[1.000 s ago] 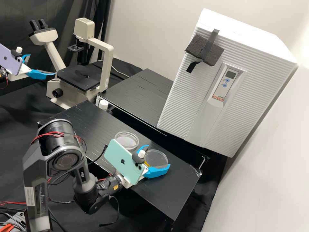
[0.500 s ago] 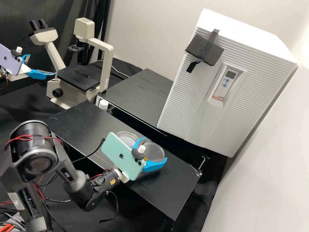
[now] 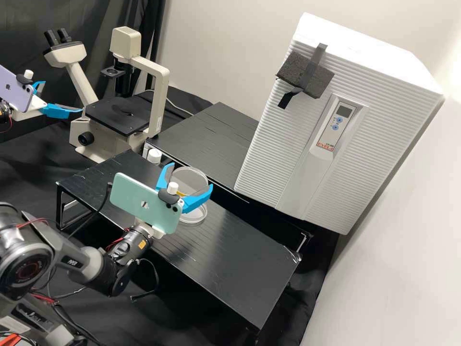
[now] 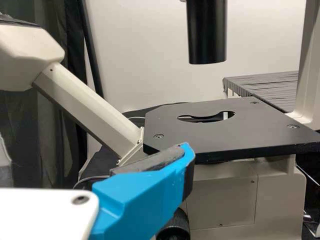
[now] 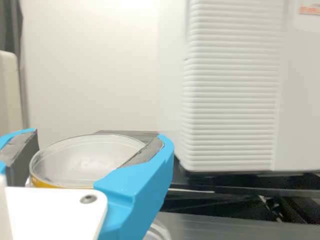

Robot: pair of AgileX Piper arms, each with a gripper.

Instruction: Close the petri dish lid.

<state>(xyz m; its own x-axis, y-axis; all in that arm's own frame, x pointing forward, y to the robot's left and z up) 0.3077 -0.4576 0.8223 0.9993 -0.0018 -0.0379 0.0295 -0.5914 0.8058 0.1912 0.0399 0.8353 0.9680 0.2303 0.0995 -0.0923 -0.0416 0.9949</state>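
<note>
Right end effector (image 3: 191, 176) grips clear lid (image 3: 188, 179) above petri dish (image 3: 196, 215); left end effector (image 3: 62, 96) open. Off-centre lowering could shove dish aside; early release could leave lid tilted.

Right arm (image 3: 72, 263): dark grey, black joints, orange label (image 3: 142, 243) | red wires (image 3: 38, 220), black cable (image 3: 92, 211) | right gripper (image 3: 192, 175): white plate (image 5: 55, 212), blue fingers (image 5: 132, 187), grey pads (image 5: 145, 153), mint phone (image 3: 137, 202) | left gripper (image 3: 63, 96): white-and-blue, lilac phone (image 3: 14, 90)

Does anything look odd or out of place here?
Yes: a dark foam block is taped askew near the white cabinet's upper corner, which looks improvised. The clear lid held by the right gripper shows no obvious damage. I see no spill.
</note>
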